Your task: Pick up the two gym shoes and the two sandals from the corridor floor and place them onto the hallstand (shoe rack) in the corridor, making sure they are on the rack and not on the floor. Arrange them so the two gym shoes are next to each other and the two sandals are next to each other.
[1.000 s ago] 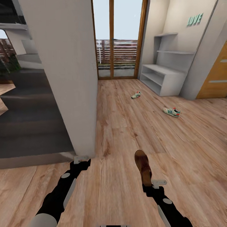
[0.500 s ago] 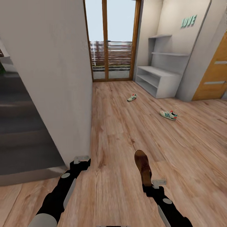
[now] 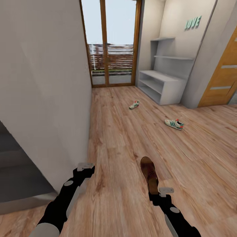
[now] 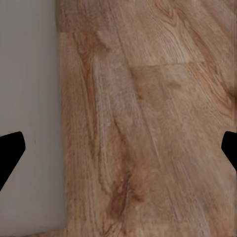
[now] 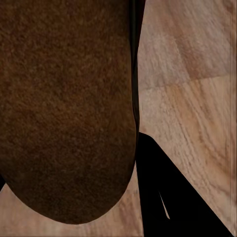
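The head view takes in the whole corridor floor [image 3: 131, 138]: one brown sandal [image 3: 149, 175] is clamped in the right gripper [image 3: 154, 195], toe pointing away from the robot, while two gym shoes lie apart farther ahead, one [image 3: 134, 105] mid-corridor and one [image 3: 174, 124] toward the orange door [image 3: 221, 79]. Close up, the right wrist view shows the sandal's dark sole [image 5: 66, 108] against a black finger. The left gripper [image 3: 84, 168] hangs with fingers spread wide over bare planks beside a grey wall [image 3: 42, 85]. The hallstand [image 3: 163, 84] stands near the glass door [image 3: 108, 42], its shelf compartments holding nothing.
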Controlling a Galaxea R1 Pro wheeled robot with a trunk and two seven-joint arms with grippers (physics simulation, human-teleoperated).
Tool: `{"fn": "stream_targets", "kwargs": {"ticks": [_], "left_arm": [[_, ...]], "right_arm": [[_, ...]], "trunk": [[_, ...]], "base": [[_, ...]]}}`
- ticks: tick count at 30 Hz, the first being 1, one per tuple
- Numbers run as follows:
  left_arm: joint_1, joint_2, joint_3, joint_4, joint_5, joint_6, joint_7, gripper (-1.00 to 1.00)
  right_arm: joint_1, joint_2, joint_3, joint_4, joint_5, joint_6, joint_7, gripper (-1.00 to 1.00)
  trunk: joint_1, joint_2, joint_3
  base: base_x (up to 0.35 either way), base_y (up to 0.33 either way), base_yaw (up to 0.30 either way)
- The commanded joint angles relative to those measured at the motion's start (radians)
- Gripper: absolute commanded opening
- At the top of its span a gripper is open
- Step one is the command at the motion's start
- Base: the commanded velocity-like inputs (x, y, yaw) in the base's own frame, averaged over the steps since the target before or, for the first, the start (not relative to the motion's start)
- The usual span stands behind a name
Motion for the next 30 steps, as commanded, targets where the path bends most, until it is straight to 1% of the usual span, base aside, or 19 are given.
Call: {"fn": "stream_targets", "kwargs": {"ticks": [1, 6, 25, 30], "left_arm": [[0.0, 0.0, 0.001, -0.002, 0.003, 0.006, 0.0, 1.0], [0.0, 0.0, 0.001, -0.002, 0.003, 0.006, 0.0, 1.0], [0.0, 0.0, 0.001, -0.002, 0.003, 0.006, 0.0, 1.0], [0.0, 0.0, 0.001, -0.003, 0.003, 0.006, 0.0, 1.0]], "right_arm": [[0.0, 0.0, 0.0, -0.001, -0.004, 0.003, -0.001, -1.0], [0.0, 0.0, 0.0, -0.001, -0.006, 0.003, -0.001, -1.0], [0.0, 0.0, 0.0, -0.001, -0.007, 0.003, -0.001, -1.0], [-0.001, 0.0, 0.0, -0.001, -0.007, 0.003, -0.001, -1.0]], "trunk": [[0.0, 0.0, -0.001], [0.0, 0.0, 0.001], [0.0, 0.0, 0.008], [0.0, 0.0, 0.01]], "base": [[0.279, -0.109, -0.204], [0.151, -0.041, -0.241], [0.012, -0.001, -0.26], [0.178, 0.0, -0.26]]}}
